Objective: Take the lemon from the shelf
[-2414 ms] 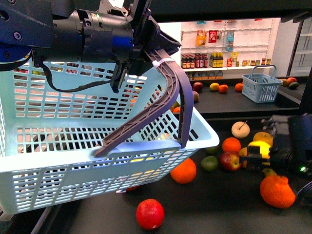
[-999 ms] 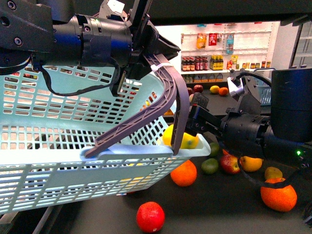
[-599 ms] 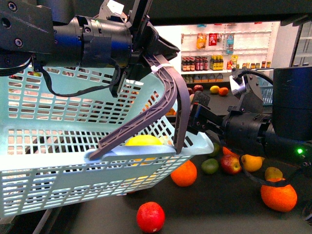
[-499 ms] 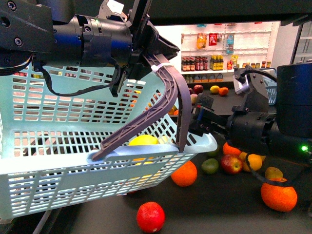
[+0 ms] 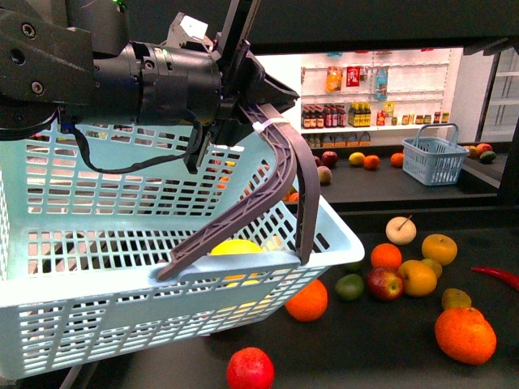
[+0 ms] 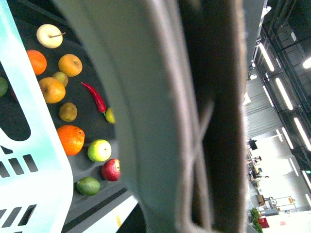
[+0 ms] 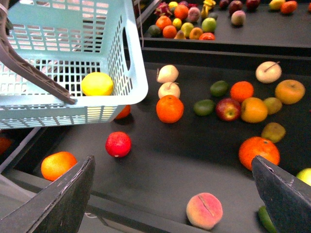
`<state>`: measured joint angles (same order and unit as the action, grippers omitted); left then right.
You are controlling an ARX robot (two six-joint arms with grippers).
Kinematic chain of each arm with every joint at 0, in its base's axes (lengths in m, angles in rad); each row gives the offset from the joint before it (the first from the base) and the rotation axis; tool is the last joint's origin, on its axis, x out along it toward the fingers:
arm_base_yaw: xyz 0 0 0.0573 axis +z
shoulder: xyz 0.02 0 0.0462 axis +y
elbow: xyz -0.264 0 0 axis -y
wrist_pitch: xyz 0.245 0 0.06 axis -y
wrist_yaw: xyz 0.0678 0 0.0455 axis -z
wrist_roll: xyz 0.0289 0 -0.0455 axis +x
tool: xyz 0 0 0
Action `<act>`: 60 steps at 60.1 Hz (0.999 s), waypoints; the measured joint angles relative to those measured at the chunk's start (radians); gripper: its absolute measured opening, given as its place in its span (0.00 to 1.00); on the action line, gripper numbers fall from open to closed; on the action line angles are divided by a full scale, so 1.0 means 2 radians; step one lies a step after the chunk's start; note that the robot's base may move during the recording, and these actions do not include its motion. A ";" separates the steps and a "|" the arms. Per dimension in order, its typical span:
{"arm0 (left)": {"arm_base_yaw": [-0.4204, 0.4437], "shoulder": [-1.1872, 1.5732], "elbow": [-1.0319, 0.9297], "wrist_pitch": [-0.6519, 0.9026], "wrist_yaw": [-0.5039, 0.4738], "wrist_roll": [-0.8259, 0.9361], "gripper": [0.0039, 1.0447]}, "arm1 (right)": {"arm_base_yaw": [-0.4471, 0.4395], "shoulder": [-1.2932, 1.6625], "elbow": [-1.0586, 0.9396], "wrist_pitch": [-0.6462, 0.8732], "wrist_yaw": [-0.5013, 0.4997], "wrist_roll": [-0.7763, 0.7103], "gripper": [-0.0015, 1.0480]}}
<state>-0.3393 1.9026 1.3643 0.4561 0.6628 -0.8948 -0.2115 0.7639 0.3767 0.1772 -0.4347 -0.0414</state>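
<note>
Lemon (image 5: pixel 235 246) is off the shelf (image 5: pixel 381 340) and inside the pale blue basket (image 5: pixel 122 243). It sits against the front wall near the corner, just under the grey handle (image 5: pixel 284 162). Left gripper (image 5: pixel 253 109) is clamped on the top of that handle; the basket hangs tilted above the dark tray. Right gripper (image 7: pixel 172 162) is spread wide with nothing in it, over the tray. Below it lie an orange (image 7: pixel 169 108), a lime (image 7: pixel 203 107) and a red fruit (image 7: pixel 118 144), all loose. Left wrist view shows the handle up close, blurred.
</note>
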 joint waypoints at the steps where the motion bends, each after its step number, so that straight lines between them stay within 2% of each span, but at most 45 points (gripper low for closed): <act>1: 0.000 0.000 0.000 0.000 0.000 0.000 0.05 | -0.001 -0.006 -0.003 0.002 0.006 0.000 0.90; 2: 0.000 0.000 0.000 0.000 0.000 0.000 0.05 | -0.010 -0.048 -0.021 0.017 0.045 0.004 0.84; 4: -0.001 0.000 0.000 0.000 0.000 0.000 0.05 | -0.024 -0.106 -0.042 0.005 0.069 0.009 0.77; 7: 0.000 0.000 0.000 0.000 0.000 0.000 0.05 | -0.044 -0.193 -0.068 -0.053 0.062 0.013 0.65; 10: 0.000 0.000 0.000 0.000 -0.002 0.000 0.05 | -0.044 -0.260 -0.088 -0.087 0.069 0.013 0.55; 19: 0.000 0.000 0.000 0.000 -0.001 0.000 0.05 | 0.002 -0.327 -0.133 -0.089 0.122 0.014 0.31; 25: 0.000 0.000 0.000 0.000 -0.001 0.000 0.05 | 0.080 -0.352 -0.161 -0.092 0.206 0.015 0.14; 29: 0.000 0.000 0.000 0.000 -0.001 0.001 0.05 | 0.100 -0.356 -0.166 -0.092 0.209 0.015 0.02; 58: 0.000 0.000 0.000 0.000 -0.001 0.000 0.05 | 0.104 -0.379 -0.181 -0.089 0.216 0.015 0.03; 60: 0.000 0.000 0.000 0.000 -0.001 0.000 0.05 | 0.104 -0.379 -0.181 -0.089 0.216 0.015 0.05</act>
<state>-0.3401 1.9030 1.3643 0.4561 0.6613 -0.8948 -0.0036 0.0067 0.0154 -0.0017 -0.0032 -0.0109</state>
